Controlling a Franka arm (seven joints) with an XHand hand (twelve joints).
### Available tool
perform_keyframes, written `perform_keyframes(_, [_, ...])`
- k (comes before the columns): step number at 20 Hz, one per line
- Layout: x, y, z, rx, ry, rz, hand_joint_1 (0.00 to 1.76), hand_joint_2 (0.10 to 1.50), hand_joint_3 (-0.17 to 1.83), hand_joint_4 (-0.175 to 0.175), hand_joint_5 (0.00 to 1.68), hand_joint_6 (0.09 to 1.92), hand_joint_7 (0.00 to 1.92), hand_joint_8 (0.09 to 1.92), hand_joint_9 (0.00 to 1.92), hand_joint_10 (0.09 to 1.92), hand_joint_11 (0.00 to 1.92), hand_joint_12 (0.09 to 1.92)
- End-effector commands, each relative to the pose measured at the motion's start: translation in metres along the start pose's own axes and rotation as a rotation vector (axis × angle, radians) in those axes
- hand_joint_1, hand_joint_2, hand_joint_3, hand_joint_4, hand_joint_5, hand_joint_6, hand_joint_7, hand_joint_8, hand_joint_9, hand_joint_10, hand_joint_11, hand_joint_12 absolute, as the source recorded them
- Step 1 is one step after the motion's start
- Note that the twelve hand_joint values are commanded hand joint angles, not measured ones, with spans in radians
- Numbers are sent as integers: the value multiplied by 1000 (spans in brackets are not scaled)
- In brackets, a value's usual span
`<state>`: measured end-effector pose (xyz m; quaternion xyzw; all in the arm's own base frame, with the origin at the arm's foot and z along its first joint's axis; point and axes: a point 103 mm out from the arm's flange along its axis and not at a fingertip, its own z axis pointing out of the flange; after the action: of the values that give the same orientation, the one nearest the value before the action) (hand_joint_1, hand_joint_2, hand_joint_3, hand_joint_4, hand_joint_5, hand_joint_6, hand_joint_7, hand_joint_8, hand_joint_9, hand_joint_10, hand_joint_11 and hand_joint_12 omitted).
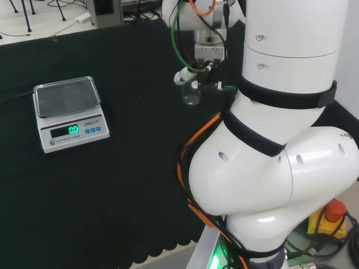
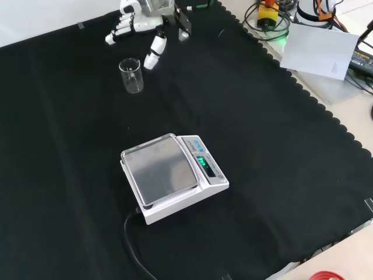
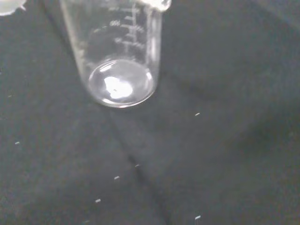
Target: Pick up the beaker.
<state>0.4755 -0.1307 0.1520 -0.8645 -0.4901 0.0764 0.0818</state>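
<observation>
My hand (image 2: 137,22) sits at the far edge of the cloth in the front view, fingers spread and fairly straight, thumb pointing down toward the bench, holding nothing. The beaker (image 2: 131,75) stands upright on the black cloth (image 2: 280,151) just near of the fingertips, apart from them, with a visible gap between the thumb tip and the rim. In the head view it's a faint clear shape right below the hand, hard to make out against the cloth, so I'm going mostly on the front view. Wrist view looks down past the palm into the beaker: clear glass, printed graduations on the wall, looks empty. The scale (image 2: 172,175) is well apart, nearer and to the right in the front view, display lit, pan bare, not in my way. Step, as I judge it: approach, pre-grasp, nothing closed yet. Next I need to bring the hand down and forward so the beaker wall sits between thumb and fingers, then curl round it and lift straight. Risk: a fingertip nudging the rim and tipping it.
</observation>
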Motion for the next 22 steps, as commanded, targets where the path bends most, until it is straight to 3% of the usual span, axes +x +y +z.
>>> perform_keyframes(1, [27, 1, 7, 13, 6, -33, 490, 639, 106, 107, 0, 87, 0, 603, 120, 878, 0, 1465])
perform_keyframes(7, [39, 19, 18, 25, -33, -52, 475, 638, 102, 110, 0, 87, 0, 601, 121, 880, 0, 1465])
perform_keyframes(8, [41, 22, 21, 23, -72, -31, 474, 639, 102, 110, 0, 87, 0, 602, 121, 881, 0, 1465])
perform_keyframes(19, [24, 45, 56, 120, -60, 3, 607, 683, 114, 125, 1, 87, 10, 630, 140, 895, 0, 1525])
perform_keyframes(22, [28, 48, 56, 55, -48, 20, 777, 701, 203, 128, 58, 87, 93, 669, 272, 868, 84, 1608])
